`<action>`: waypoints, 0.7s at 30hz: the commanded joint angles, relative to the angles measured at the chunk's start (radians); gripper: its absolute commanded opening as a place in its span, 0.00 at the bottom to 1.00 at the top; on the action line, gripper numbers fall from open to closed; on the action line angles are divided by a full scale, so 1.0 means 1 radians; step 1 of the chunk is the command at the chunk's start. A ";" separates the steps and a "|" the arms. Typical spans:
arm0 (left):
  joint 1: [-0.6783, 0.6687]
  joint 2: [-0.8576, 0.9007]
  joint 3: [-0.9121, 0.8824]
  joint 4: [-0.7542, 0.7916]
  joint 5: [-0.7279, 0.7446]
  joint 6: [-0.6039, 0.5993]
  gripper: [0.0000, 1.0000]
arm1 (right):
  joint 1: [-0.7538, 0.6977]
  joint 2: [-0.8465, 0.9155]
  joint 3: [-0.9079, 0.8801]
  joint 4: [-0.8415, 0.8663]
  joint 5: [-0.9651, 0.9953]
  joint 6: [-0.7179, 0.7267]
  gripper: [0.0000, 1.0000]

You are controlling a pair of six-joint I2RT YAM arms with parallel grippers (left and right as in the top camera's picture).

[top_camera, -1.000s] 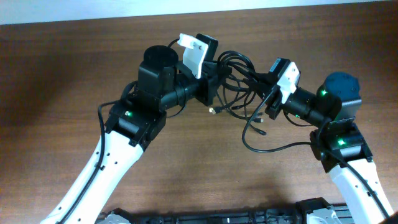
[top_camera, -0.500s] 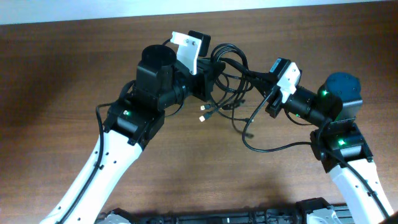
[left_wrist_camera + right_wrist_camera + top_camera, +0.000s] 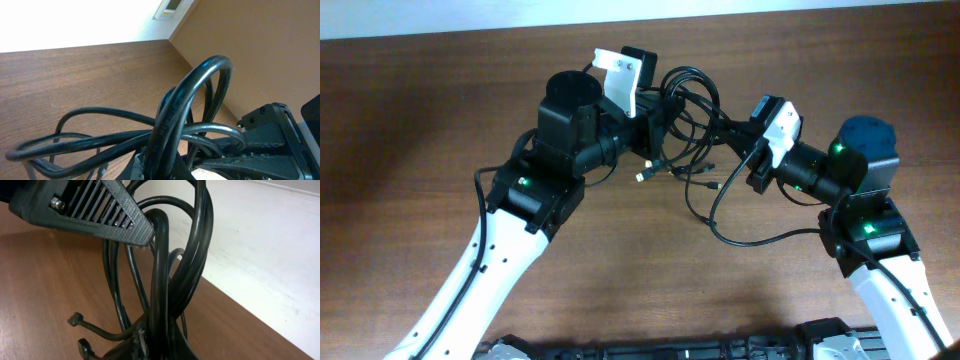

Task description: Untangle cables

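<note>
"Was there room to pass between the two pincers?"

"Hardly. The cables point(image 3: 692, 105) hung knotted from the left pincer point(image 3: 660, 125) to the right pincer point(image 3: 742, 135), and one loop drooped beside the right arm point(image 3: 840, 175)."

"Anywhere open?"

"The worktop point(image 3: 410, 130) lay bare on the far left and near the front middle."

A brown wood-grain desk point(image 3: 410, 120) fills the overhead view, with a pale strip point(image 3: 880, 5) along its far edge. From the left wrist, a white wall point(image 3: 75, 20) meets a tan wall point(image 3: 260, 50), with a small white plate point(image 3: 172, 6) at their junction.
</note>
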 commanded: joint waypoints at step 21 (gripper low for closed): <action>0.072 -0.028 0.010 -0.036 0.463 0.202 0.00 | 0.002 -0.004 0.004 -0.040 0.750 0.552 0.17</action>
